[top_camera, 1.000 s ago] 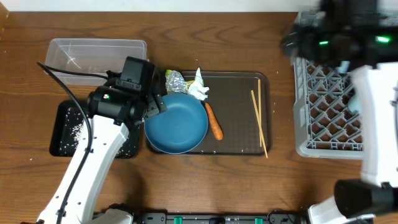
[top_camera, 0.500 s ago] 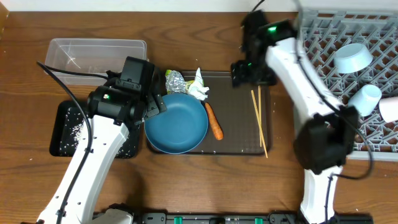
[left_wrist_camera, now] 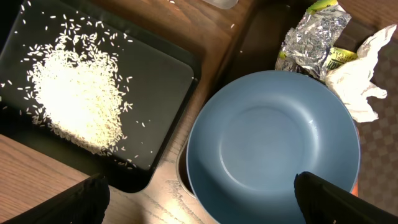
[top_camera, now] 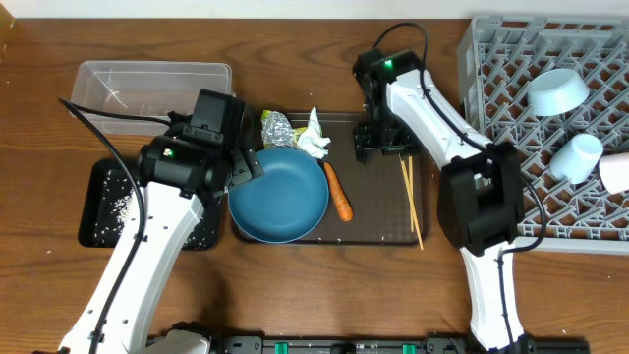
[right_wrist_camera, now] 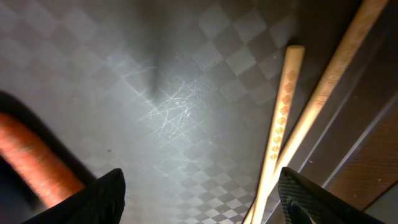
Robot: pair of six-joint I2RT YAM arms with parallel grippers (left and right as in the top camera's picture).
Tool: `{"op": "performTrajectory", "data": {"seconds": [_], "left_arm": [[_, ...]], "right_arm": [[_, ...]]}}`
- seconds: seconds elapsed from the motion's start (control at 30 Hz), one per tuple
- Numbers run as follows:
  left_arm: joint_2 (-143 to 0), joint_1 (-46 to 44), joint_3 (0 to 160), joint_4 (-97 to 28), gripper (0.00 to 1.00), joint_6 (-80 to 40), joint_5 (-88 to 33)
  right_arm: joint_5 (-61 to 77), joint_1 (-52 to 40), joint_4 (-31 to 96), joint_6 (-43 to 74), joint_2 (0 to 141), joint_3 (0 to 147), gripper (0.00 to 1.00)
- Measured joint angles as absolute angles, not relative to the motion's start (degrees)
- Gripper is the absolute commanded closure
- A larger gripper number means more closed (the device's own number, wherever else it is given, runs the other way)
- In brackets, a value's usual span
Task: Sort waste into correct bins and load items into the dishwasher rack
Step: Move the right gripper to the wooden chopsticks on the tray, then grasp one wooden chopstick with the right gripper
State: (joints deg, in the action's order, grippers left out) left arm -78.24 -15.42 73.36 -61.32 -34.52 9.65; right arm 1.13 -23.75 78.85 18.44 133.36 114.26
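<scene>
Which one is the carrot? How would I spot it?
Find the big brown tray in the middle of the table. On it, the carrot lies between the round blue plate and the chopsticks. It is the only orange thing there.

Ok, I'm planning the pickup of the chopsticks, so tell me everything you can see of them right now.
The chopsticks are two thin, pale wooden sticks with a faint stamped pattern near their blunt ends. They lie flat on the right side of the dark brown tray. They are not parallel: spread apart at the far ends, they close together nearer the robot. Nothing else on the tray touches them. The right gripper hangs open by their far ends, gripping nothing.
</scene>
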Motion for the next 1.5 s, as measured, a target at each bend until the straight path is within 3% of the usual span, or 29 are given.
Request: {"op": "performTrajectory", "data": {"seconds": [0.2,0.87,1.37,1.5], "left_arm": [[-78.2,-15.4,73.4,-61.3,0.02,-34.5,9.6],[-78.2,-15.4,73.4,-61.3,0.02,-34.5,9.6],[-78.2,-15.4,73.4,-61.3,0.02,-34.5,9.6],[-78.2,-15.4,73.4,-61.3,0.02,-34.5,9.6]], "right_arm": [[0.1,-23.7,78.6,18.4,133.7,114.3,0.19],[-4.1,-22.7,77.4,17.8,133.7,114.1,0.29],[-3.7,-22.7,71.5,16.0,133.7,106.7,0.31],[-3.4,-22.7,71.2,15.4,133.7,106.7,0.39]]}}
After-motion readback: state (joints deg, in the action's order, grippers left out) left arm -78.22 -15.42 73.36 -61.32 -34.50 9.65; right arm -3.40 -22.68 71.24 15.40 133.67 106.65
